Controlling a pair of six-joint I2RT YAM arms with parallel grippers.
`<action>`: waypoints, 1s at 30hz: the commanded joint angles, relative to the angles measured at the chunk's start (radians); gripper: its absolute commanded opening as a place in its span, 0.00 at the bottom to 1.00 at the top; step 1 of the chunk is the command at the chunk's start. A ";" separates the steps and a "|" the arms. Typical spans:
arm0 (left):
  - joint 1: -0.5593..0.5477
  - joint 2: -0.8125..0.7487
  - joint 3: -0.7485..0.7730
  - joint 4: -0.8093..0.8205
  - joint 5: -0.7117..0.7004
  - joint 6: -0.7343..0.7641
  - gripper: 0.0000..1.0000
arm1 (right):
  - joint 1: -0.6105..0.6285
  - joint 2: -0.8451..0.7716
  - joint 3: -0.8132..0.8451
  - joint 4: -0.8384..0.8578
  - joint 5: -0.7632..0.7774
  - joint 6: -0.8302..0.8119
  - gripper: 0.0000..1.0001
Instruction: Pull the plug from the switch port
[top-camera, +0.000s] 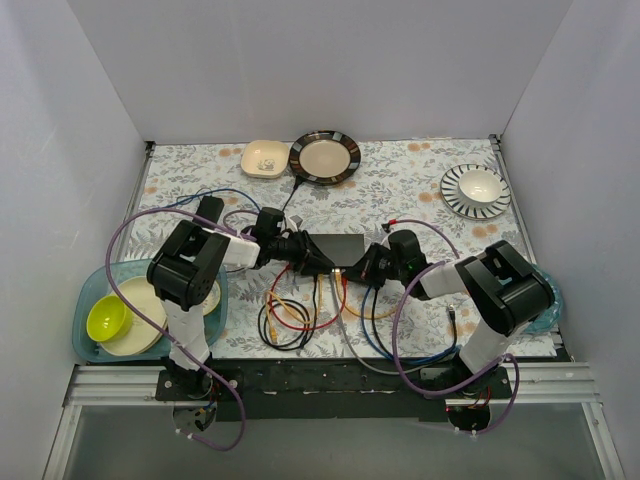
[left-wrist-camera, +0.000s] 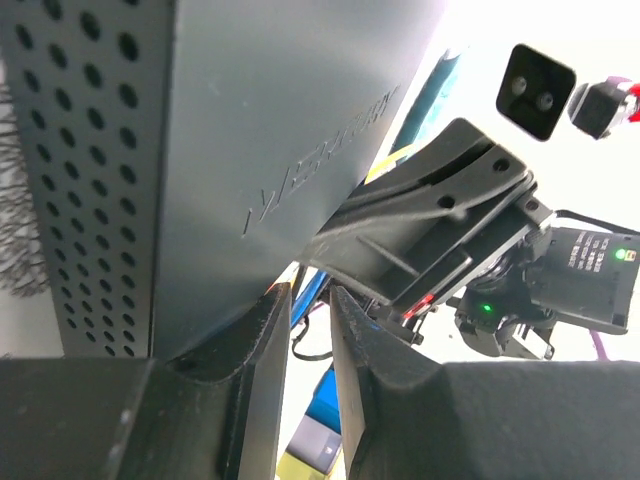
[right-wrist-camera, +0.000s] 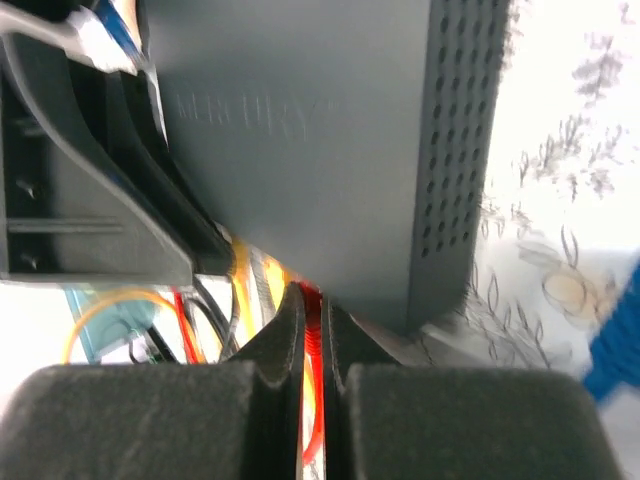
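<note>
1. The flat dark grey rectangular switch (top-camera: 345, 247) lies mid-table on the floral tablecloth (top-camera: 420, 170), its socket edge towards the arms' bases.
2. A tangle of red, orange, black and blue cables (top-camera: 300, 312) loops on the cloth just in front of that edge, crowding both grippers.
3. Well apart from the switch are a teal tray (top-camera: 85, 300) at the left holding a lime green bowl (top-camera: 108, 318), a cream square dish (top-camera: 265, 158) and a dark-rimmed round plate (top-camera: 324, 157) at the far edge, and a striped plate (top-camera: 452, 202) carrying a white bowl (top-camera: 480, 185) at the far right.
4. The left arm reaches in low from the left. The left gripper (top-camera: 330, 269) is at the switch's near left corner, fingers a narrow gap apart. A blue cable (left-wrist-camera: 303, 290) shows through the gap, and nothing is clearly clamped.
5. The right arm bends in from the right. The right gripper (top-camera: 357, 273) is at the socket edge, tips facing the left one. Its fingers are nearly closed, pinching a red cable (right-wrist-camera: 311, 310) beside the switch. The plug itself is hidden.
</note>
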 joint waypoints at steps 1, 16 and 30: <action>-0.003 0.021 0.019 -0.029 -0.056 0.004 0.23 | 0.006 -0.025 -0.056 -0.224 0.002 -0.097 0.01; 0.024 -0.040 0.077 -0.095 -0.088 0.033 0.26 | -0.065 -0.488 -0.074 -0.684 0.379 -0.262 0.01; 0.047 -0.049 0.129 -0.147 -0.096 0.078 0.34 | 0.091 -0.326 0.128 -0.414 0.166 -0.269 0.53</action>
